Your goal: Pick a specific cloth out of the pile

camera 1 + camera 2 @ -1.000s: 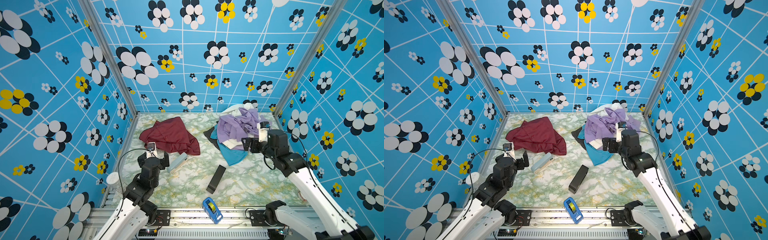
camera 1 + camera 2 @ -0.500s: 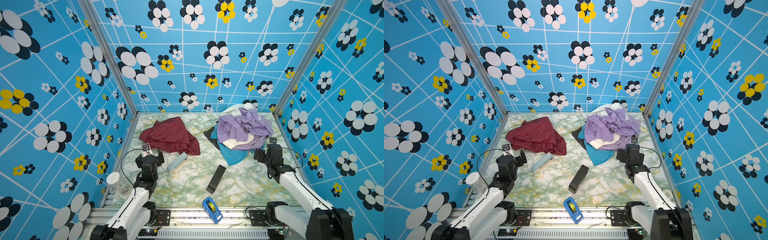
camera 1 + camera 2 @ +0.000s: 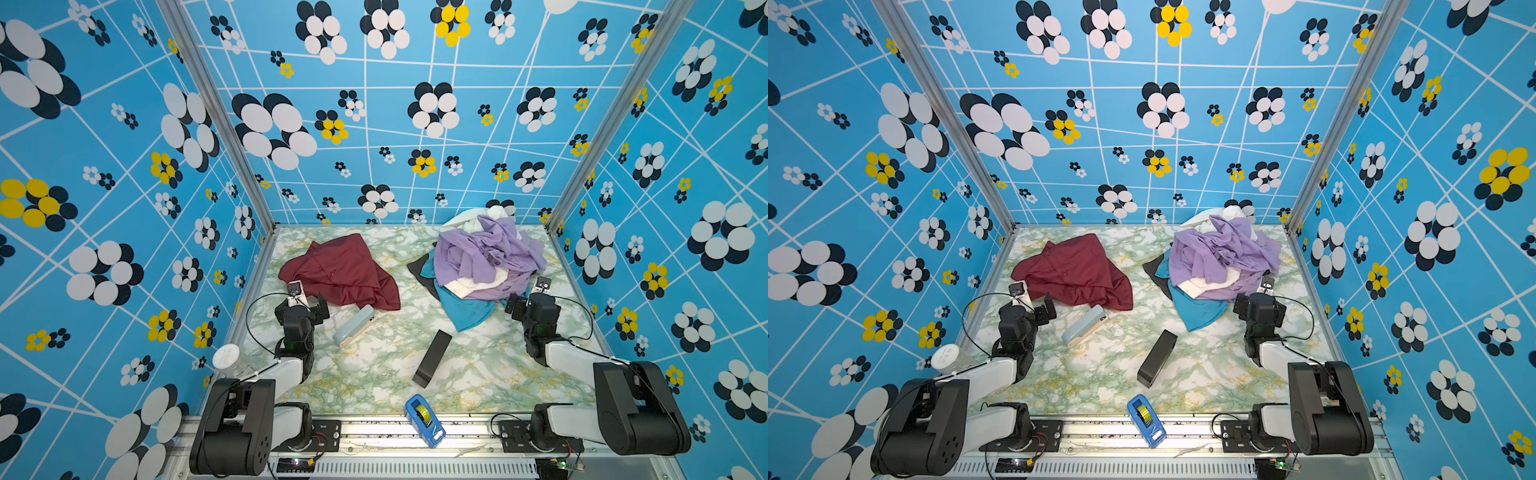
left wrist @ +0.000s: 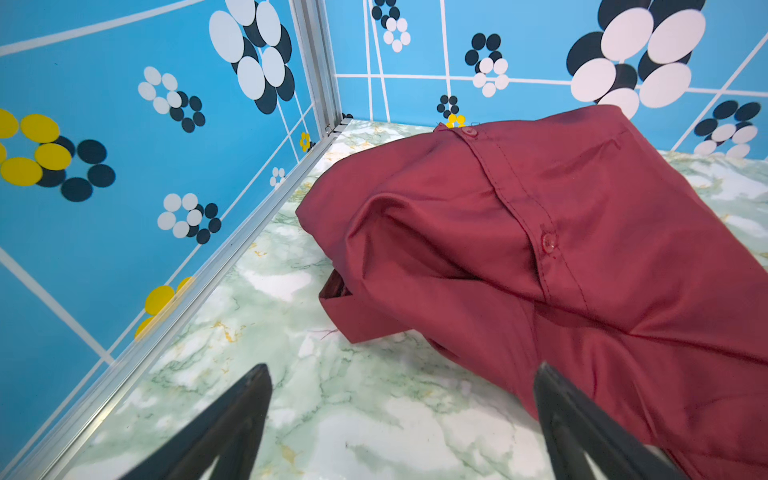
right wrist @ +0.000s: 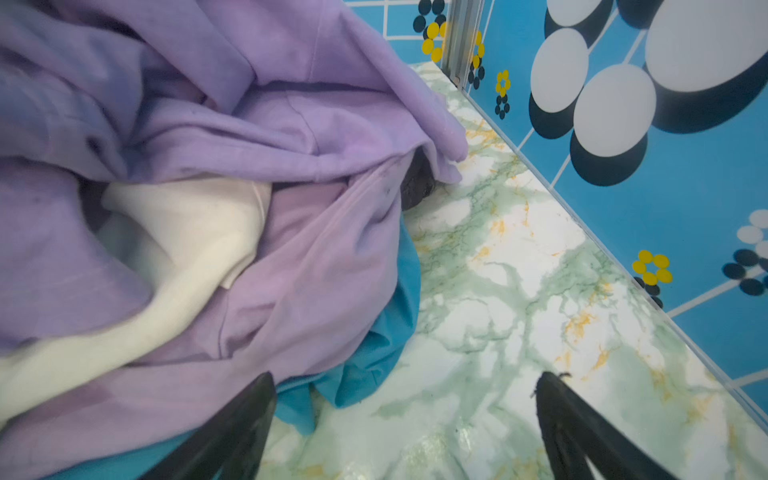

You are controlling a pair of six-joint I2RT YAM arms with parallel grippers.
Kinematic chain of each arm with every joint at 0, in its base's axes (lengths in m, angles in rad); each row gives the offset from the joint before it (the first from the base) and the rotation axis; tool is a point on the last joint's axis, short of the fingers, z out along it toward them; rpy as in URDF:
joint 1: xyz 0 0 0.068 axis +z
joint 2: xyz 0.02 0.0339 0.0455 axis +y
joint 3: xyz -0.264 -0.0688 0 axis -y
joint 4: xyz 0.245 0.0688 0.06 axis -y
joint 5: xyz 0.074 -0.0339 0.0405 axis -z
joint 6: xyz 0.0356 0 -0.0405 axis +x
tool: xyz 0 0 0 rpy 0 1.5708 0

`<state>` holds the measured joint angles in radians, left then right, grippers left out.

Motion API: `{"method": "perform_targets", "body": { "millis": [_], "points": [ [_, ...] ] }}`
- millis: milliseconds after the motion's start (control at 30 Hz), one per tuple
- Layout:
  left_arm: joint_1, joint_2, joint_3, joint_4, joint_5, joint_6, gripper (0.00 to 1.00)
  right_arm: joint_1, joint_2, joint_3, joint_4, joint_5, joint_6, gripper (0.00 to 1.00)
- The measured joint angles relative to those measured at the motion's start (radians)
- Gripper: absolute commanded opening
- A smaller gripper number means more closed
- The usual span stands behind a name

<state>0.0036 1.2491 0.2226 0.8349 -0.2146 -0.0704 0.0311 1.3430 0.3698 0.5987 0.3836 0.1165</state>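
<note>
The cloth (image 3: 345,270) (image 3: 1075,270), a maroon shirt with buttons, lies crumpled by itself on the left of the marble table, apart from the pile. The pile (image 3: 486,257) (image 3: 1221,257) of lavender, white, teal and black garments sits at the back right. My left gripper (image 3: 307,305) (image 3: 1038,305) rests low at the shirt's near edge. It stands open and empty over bare marble in the left wrist view (image 4: 401,368), with the cloth (image 4: 540,249) just ahead. My right gripper (image 3: 525,301) (image 3: 1254,301) (image 5: 405,376) is open and empty at the near right edge of the pile (image 5: 208,145).
A pale blue-grey case (image 3: 353,331) lies just in front of the shirt. A black box (image 3: 432,357) lies mid-table, and a blue tape dispenser (image 3: 422,419) sits at the front edge. A white-lidded jar (image 3: 226,357) stands by the left rail. Patterned walls enclose three sides.
Both arms have changed their bend at the elbow. The right gripper has drawn off the pile toward the front; the left gripper stays near the shirt's edge.
</note>
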Motion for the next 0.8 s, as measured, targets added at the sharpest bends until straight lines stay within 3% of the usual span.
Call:
{"method": "perform_targets", "body": {
  "millis": [333, 567, 800],
  "points": [
    [0.049, 0.314, 0.0, 0.287, 0.202, -0.021, 0.99, -0.027, 0.192, 0.0, 0.252, -0.12, -0.018, 0.99],
    [0.049, 0.316, 0.061, 0.246, 0.278, -0.01, 0.99, -0.027, 0.199, 0.003, 0.258, -0.216, -0.054, 0.99],
    [0.006, 0.316, 0.146, 0.14, 0.26, 0.023, 0.99, -0.027, 0.199, 0.003, 0.258, -0.242, -0.062, 0.99]
  ]
}}
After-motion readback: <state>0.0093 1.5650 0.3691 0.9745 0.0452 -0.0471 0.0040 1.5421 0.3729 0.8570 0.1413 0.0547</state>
